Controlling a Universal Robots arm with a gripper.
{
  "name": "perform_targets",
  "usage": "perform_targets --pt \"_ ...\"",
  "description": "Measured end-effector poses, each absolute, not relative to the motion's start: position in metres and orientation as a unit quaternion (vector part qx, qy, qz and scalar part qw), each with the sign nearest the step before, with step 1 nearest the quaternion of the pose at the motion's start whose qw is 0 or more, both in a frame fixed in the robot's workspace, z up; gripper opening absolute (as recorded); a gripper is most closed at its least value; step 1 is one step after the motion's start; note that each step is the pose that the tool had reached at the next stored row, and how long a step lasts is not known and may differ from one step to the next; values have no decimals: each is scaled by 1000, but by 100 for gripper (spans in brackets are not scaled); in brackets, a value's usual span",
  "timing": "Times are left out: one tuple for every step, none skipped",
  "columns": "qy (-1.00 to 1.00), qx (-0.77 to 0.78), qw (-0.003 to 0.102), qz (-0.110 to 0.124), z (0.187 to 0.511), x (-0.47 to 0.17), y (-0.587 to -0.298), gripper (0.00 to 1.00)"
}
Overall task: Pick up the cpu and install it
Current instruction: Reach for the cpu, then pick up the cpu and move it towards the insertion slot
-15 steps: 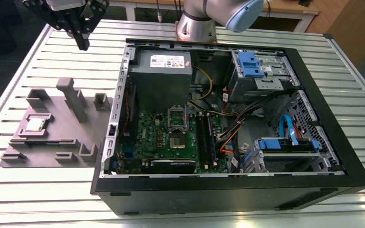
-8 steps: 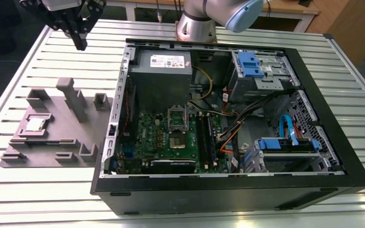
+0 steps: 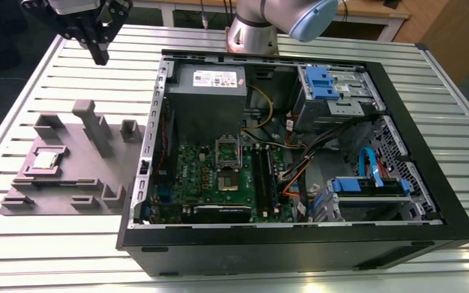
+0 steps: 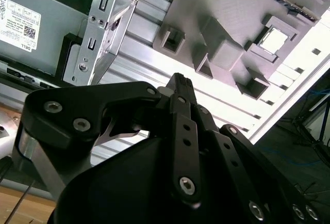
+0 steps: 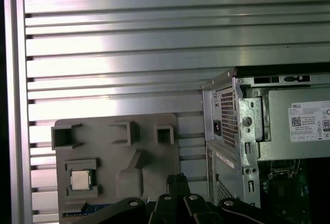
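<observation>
Holding the black two-finger gripper (image 3: 99,58) high over the slatted aluminium table (image 3: 39,91), well apart from the small flat square cpu with the silvery-grey metal top (image 3: 46,160). Hangs beyond the far edge of the grey plastic fixture block (image 3: 76,170) that carries the cpu, a little toward the exterior view's right of the chip and clearly above it, touching nothing. Presses the black fingertips (image 4: 180,87) together with nothing between them: closed and empty.

Points the fingers downward at the table slats. Reaches there from the silver-grey arm column with a light blue joint cap (image 3: 251,30), standing behind the open black computer case (image 3: 300,247), past the grey box-shaped power supply (image 3: 206,97).

Sits, as for the cpu, in a shallow square recess near the fixture corner at the exterior view's left, on the side away from the case. Lies flat there with the metal top upward, the same in both wrist views. Shows no long axis, being square; runs with its edges along the recess walls. Rests well apart also from the square metal-framed socket with a dark centre (image 3: 228,182) on the green motherboard (image 3: 206,174), with the fixture's upright posts (image 3: 104,135) and the case wall between.
</observation>
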State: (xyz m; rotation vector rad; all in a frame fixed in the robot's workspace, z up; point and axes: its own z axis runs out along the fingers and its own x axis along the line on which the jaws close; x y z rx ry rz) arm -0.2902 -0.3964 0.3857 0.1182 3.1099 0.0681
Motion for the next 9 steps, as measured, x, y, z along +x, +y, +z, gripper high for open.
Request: perform_targets --pt "999 38 14 22 386 -291 -396 10" --pt "999 38 14 22 386 -291 -396 10" --pt "999 38 14 22 385 -291 -396 10" --pt "999 38 14 22 385 -291 -396 10" --pt "999 38 14 22 385 -292 -396 10" --pt "999 38 14 22 385 -292 -396 10" --pt "999 38 14 22 385 -292 -396 10" --pt "999 38 14 22 385 -292 -396 10" --pt "999 38 14 22 385 -293 -396 10"
